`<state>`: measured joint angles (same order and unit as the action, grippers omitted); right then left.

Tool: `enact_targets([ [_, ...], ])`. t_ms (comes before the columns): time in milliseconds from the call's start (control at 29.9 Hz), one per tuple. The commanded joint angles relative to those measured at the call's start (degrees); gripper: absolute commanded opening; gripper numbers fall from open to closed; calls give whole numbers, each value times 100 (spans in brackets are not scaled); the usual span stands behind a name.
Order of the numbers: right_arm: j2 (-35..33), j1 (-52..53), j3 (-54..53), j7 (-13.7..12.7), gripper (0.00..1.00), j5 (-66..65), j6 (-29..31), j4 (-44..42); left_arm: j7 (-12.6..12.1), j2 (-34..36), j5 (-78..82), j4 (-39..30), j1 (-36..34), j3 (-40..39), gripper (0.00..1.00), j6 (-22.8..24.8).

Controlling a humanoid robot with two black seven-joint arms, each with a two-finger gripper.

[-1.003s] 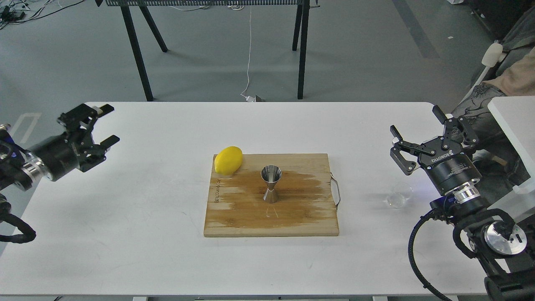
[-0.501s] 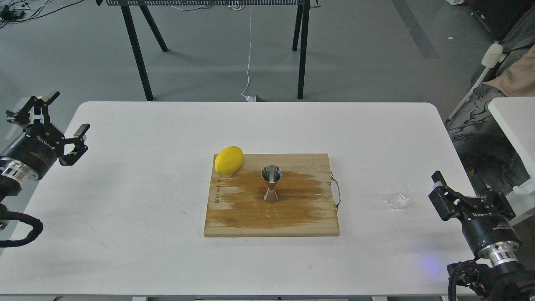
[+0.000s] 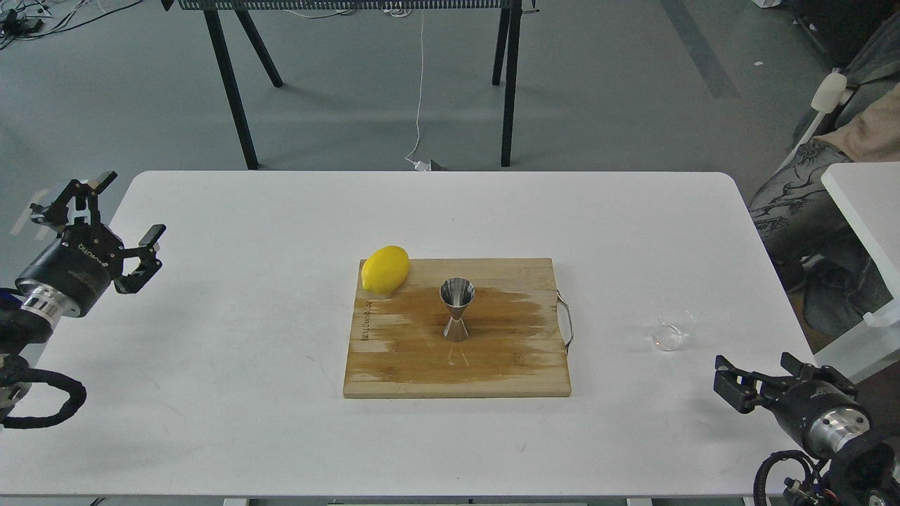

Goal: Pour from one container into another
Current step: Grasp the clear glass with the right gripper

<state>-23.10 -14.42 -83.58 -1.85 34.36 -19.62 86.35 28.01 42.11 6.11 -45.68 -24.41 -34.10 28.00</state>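
The clear glass cup (image 3: 671,330) stands upright on the white table (image 3: 281,422) at the right, apart from everything. The steel jigger (image 3: 456,308) stands upright in the middle of the wooden cutting board (image 3: 394,351). My left gripper (image 3: 123,218) is open at the table's left edge, far from both. My right gripper (image 3: 759,376) is open and empty, low at the front right corner, a short way in front of and to the right of the glass cup.
A yellow lemon (image 3: 384,268) lies on the board's back left corner. The board has a metal handle (image 3: 567,322) on its right side. Black table legs (image 3: 232,84) stand beyond the far edge. A second white table (image 3: 865,204) is at the right.
My right arm has dropped down and back toward the front right corner, away from the glass cup. My left gripper pulled back to the left edge, then shifted slightly rightward.
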Motion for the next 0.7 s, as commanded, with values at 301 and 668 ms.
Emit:
enact_targets([
  [301, 174, 774, 808, 194, 98, -202, -525, -469, -1, -19, 31, 6, 51, 8, 99, 0],
  [668, 253, 1301, 1037, 220, 98, -211, -666, -786, -1, -19, 31, 6, 68, 17, 99, 0],
])
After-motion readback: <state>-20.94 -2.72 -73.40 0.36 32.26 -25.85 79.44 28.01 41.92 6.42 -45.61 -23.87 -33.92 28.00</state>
